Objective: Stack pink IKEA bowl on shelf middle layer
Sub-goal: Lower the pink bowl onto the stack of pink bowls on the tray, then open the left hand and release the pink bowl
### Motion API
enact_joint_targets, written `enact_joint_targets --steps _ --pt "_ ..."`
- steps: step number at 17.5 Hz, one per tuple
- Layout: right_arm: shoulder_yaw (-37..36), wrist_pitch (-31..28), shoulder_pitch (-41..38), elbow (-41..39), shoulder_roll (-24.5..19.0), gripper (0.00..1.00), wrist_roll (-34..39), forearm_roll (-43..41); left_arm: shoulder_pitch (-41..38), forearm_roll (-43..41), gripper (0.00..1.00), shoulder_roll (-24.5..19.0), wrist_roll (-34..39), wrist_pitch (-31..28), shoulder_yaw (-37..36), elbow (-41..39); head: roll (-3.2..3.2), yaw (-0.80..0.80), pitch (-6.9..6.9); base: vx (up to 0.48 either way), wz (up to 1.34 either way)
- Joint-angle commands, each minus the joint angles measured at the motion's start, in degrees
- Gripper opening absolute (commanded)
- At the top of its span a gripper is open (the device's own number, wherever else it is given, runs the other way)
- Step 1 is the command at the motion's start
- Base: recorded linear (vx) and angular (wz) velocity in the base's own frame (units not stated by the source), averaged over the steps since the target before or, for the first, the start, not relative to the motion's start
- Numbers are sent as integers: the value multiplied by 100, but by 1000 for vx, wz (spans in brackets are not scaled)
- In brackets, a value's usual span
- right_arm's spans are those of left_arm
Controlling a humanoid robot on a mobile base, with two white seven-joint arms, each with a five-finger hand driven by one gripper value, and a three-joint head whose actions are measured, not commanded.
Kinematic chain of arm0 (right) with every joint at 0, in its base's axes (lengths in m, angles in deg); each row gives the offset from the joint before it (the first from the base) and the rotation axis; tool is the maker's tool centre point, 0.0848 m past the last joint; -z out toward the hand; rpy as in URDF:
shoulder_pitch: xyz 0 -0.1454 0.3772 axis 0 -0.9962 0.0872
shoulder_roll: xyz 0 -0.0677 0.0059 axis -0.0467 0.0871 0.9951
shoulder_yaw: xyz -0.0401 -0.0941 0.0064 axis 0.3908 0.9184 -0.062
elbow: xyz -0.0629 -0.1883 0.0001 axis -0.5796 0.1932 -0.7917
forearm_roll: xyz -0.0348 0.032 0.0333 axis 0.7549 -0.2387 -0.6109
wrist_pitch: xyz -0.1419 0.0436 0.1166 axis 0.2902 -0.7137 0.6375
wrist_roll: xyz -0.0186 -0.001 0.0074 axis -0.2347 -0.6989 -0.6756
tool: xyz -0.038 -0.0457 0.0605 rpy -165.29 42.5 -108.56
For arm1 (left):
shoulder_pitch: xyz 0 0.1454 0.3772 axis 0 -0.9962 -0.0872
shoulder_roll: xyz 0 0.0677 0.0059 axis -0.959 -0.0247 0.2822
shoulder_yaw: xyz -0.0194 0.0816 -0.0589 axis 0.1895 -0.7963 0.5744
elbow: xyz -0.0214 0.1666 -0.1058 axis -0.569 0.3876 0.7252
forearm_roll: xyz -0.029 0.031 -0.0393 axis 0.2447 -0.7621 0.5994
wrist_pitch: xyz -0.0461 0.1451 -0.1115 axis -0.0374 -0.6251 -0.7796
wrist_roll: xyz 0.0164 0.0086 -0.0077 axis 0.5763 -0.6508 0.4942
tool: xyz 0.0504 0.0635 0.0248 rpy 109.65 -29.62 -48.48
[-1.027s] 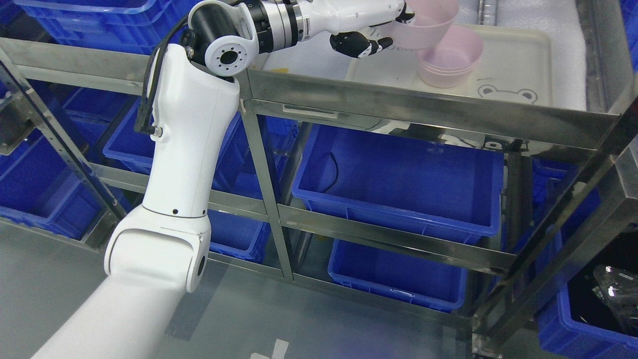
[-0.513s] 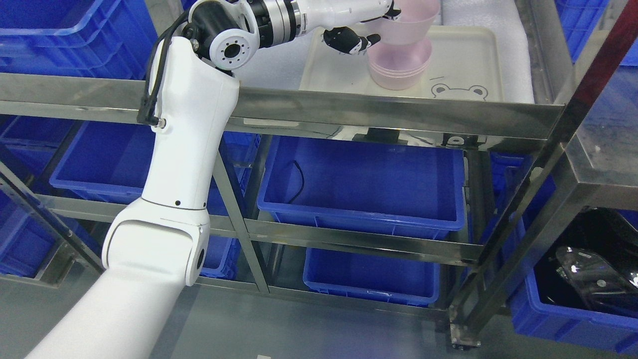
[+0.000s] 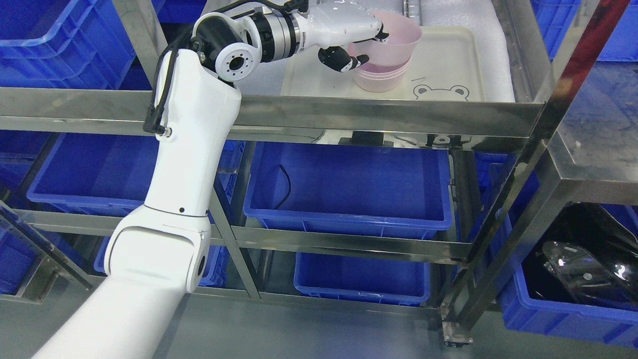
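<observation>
My left arm rises from the lower left and reaches over the shelf's steel front rail (image 3: 379, 115). Its hand (image 3: 360, 47) is shut on the near rim of a pink bowl (image 3: 394, 46), thumb outside and dark fingertips inside. That bowl sits tilted in the top of a stack of pink bowls (image 3: 380, 80) standing on a cream tray (image 3: 448, 65) with a bear face printed on it. The stack's lower bowls show their rims and sides under the held one. The right arm is out of view.
Blue bins fill the lower shelves: a large one (image 3: 349, 189) directly under the tray, another (image 3: 361, 276) below it, more at left. A diagonal steel post (image 3: 503, 209) crosses at right. A dark shiny object (image 3: 583, 269) lies in the bin at lower right.
The camera has shifted, so the whole scene slid left and down. Relative to the stack, the held bowl has come down from above and beside it into the stack's top.
</observation>
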Motion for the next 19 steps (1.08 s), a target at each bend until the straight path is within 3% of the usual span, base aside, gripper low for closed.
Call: enact_joint_targets --steps 1,7,13,16,19 --pt "0 -4 -122 -100 100 100 -4 0 -47 -191 5 -123 44 -38 90 45 0 0 0 -5 19" --pt "0 -4 -122 -100 100 100 -4 0 -29 -201 8 -100 114 -38 169 160 0 0 0 -2 12" --pt "0 -4 -122 -100 100 100 -4 0 -29 -201 54 -100 194 -38 143 212 0 0 0 0 0" --pt "0 -4 -122 -100 100 100 -4 0 -47 -183 68 -100 194 -30 204 151 0 0 0 0 0" --pt "0 -4 -122 -100 100 100 -4 0 -20 122 85 -100 185 -3 904 -216 0 0 0 0 0"
